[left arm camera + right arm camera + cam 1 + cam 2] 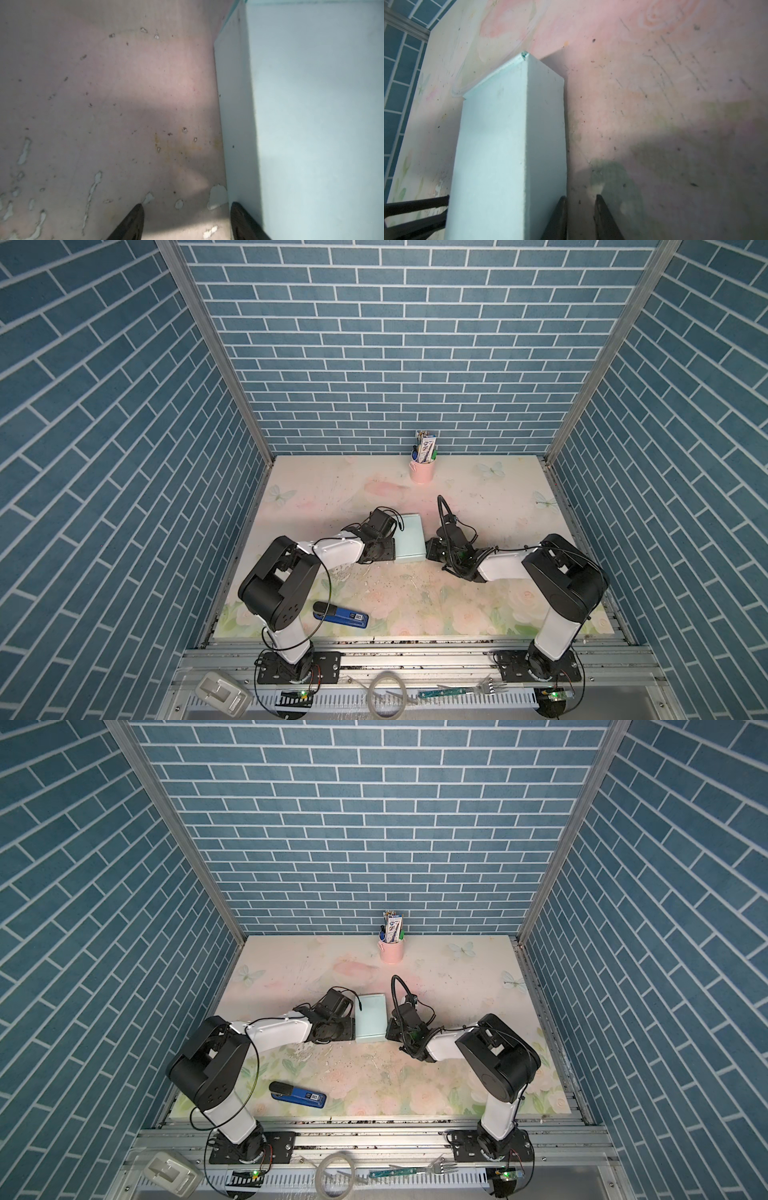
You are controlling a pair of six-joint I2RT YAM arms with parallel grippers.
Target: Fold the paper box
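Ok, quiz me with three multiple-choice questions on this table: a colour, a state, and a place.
1. What colour is the round cup holding pens? A yellow; B pink; C black.
2. How is the pale mint thin-card paper box? A a flat sheet; B crumpled; C folded into a rectangular box.
3. Where is the blue-and-black stapler? A on the floral table, front left; B inside the cup; C atop the box.
Answers: B, both top views show it pink; C, top and side faces meet squarely in the right wrist view; A, it lies near the table's front edge.
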